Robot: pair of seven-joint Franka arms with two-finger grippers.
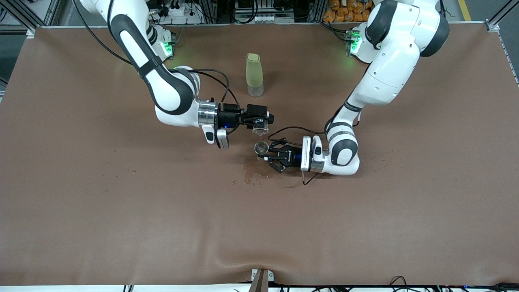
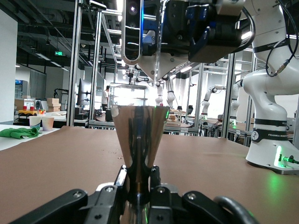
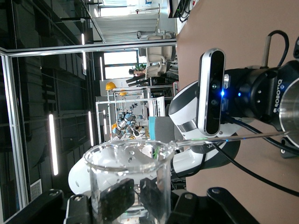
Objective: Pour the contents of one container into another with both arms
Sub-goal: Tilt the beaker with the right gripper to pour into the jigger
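You have the right gripper [image 1: 264,120] at centre table, fingers pinching the clear glass beaker [image 1: 260,129], tipped on its side over the steel jigger [image 1: 261,148]. In the right wrist view the beaker [image 3: 128,179] sits between the finger pads [image 3: 117,198], and a thin stream [image 3: 233,136] runs from its lip to the jigger rim [image 3: 292,114].

At about 5 o'clock from the beaker, your left gripper [image 1: 271,156] is clamped on the jigger's waist and holds it upright well above the table [image 1: 121,211]. The left wrist view shows the jigger [image 2: 139,144] gripped at its narrow middle, the stream [image 2: 156,70] falling into its cup.

Wet spots [image 1: 251,176] mark the cloth at 6 o'clock from the jigger. A green-topped bottle [image 1: 254,75] stands upright at 12 o'clock from the beaker, well apart.
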